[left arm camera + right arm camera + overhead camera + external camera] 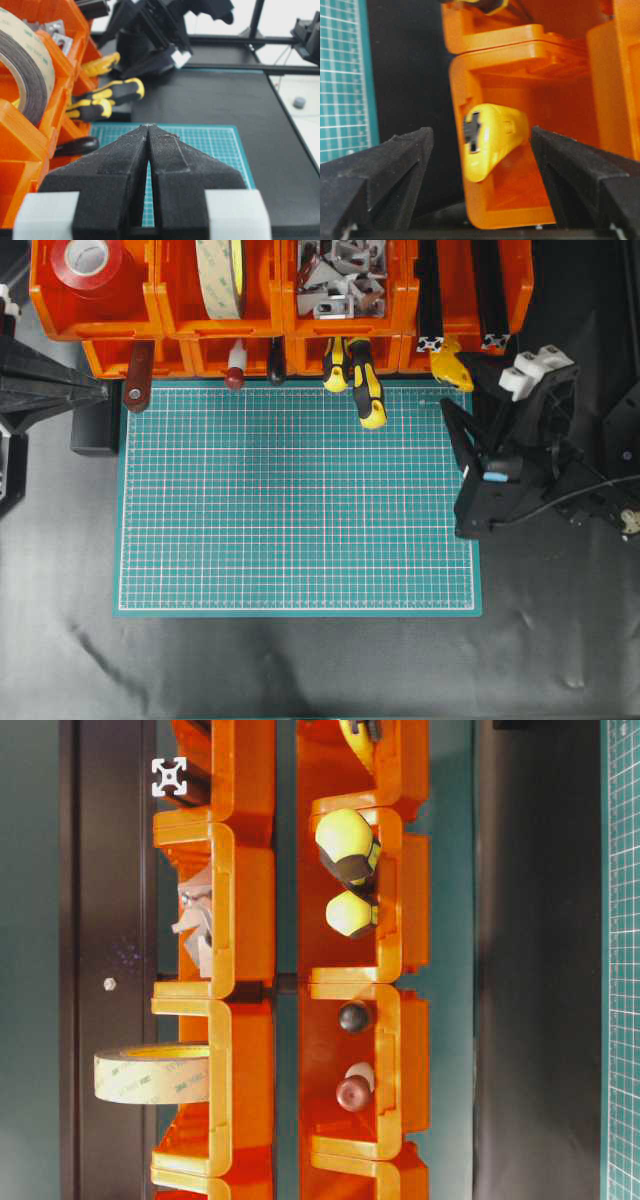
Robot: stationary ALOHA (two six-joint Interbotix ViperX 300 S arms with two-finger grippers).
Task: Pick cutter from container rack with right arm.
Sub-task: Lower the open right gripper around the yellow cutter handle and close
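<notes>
My right claw [480, 165], fingers spread wide, is lining up on the cutter [487, 142], which is poking out of the container rack [560, 90], leaving its butt graspable.

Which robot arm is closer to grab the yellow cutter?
The right. Its open right gripper already faces the cutter sticking out of the container rack. The left gripper is shut and sits far across the mat.

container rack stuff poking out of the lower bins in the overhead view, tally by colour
Yellow-and-black striped tool handles: 2
All-yellow plastic cutter: 1
Dark red handles: 2
Black handle: 1
Total: 6
</notes>
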